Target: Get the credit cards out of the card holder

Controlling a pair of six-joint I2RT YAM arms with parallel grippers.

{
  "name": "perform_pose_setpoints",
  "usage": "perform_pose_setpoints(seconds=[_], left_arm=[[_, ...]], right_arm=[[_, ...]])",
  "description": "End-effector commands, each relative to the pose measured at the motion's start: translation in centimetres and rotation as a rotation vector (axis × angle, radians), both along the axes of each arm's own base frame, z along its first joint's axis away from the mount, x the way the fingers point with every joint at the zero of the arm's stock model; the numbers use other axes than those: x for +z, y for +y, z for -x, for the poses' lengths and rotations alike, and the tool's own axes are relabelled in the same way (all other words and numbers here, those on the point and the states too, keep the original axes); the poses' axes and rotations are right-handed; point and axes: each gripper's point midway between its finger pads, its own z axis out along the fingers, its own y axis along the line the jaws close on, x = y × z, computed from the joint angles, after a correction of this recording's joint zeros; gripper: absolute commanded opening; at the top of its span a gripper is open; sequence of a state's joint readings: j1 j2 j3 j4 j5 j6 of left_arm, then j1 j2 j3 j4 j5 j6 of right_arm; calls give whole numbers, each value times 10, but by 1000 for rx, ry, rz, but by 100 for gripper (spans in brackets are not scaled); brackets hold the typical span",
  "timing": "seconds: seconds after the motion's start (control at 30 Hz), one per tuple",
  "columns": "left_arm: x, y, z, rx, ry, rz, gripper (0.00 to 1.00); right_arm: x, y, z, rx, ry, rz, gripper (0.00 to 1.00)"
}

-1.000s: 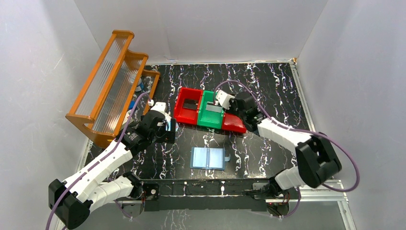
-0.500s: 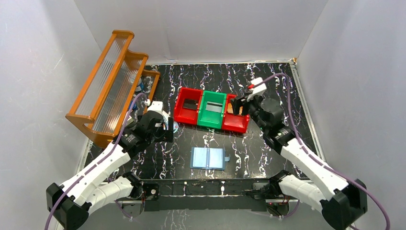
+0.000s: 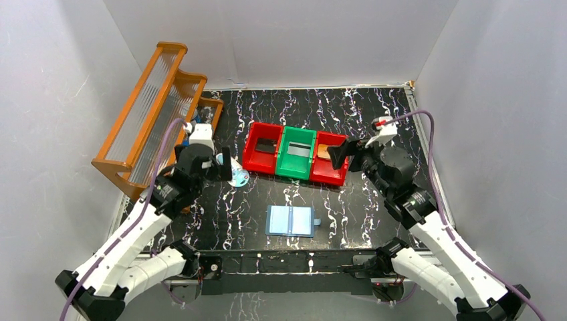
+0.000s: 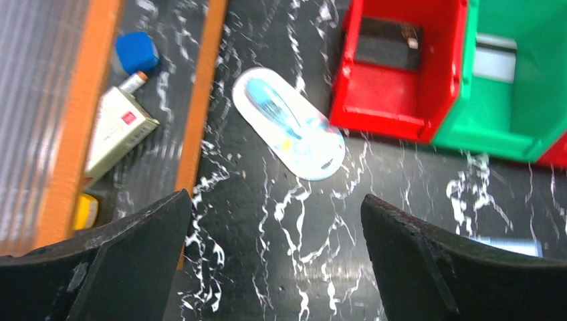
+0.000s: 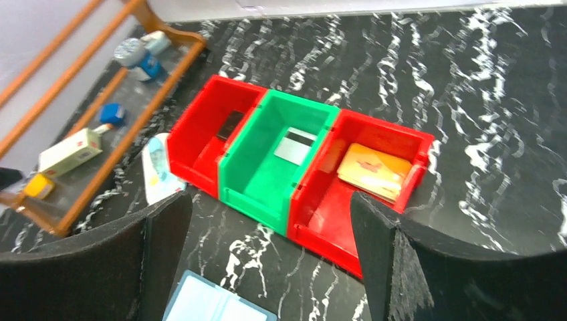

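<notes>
Black marbled tabletop (image 3: 374,114): tan-orange credit card (image 5: 373,170) in right-end red plastic bin (image 5: 394,130), pale grey card (image 5: 293,148) in green bin (image 5: 254,180), black card (image 5: 230,125) in left-end red bin (image 5: 194,144). Flat blue card holder (image 3: 290,220) lies open nearer the arms. Left fingers (image 4: 120,267) and right fingers (image 5: 428,267) spread apart, empty.

Open black marbled bench (image 3: 301,110) is seen all around the flat blue card holder (image 3: 291,220). Behind it the way is blocked by red and green plastic bins (image 3: 294,154); on the left, by an orange wooden rack (image 3: 150,120) and a white-and-blue oval case (image 3: 235,175).

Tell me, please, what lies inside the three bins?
The left red bin holds a black card, the green bin a pale grey card, the right red bin a tan-orange card. Anything beneath them is covered.
</notes>
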State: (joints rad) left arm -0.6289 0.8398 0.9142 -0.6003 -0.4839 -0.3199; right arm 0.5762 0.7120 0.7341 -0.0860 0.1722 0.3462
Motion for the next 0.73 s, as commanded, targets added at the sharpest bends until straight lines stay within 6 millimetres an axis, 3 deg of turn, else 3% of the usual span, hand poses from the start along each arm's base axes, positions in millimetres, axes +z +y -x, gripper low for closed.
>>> perform_pose_setpoints(seconds=[0.0, 0.1, 0.23, 0.5, 0.7], left_arm=[[34, 31, -26, 134, -41, -11, 98], [47, 36, -34, 173, -11, 92, 98], [54, 38, -30, 277, -11, 189, 98], [76, 46, -8, 282, -62, 235, 98], [81, 51, -5, 286, -73, 214, 98]], right_arm=[[12, -34, -11, -199, 89, 83, 97], [21, -48, -16, -275, 128, 157, 98], [29, -49, -14, -278, 167, 175, 98], [24, -43, 1, -224, 174, 104, 99], [25, -43, 4, -215, 181, 100, 98]])
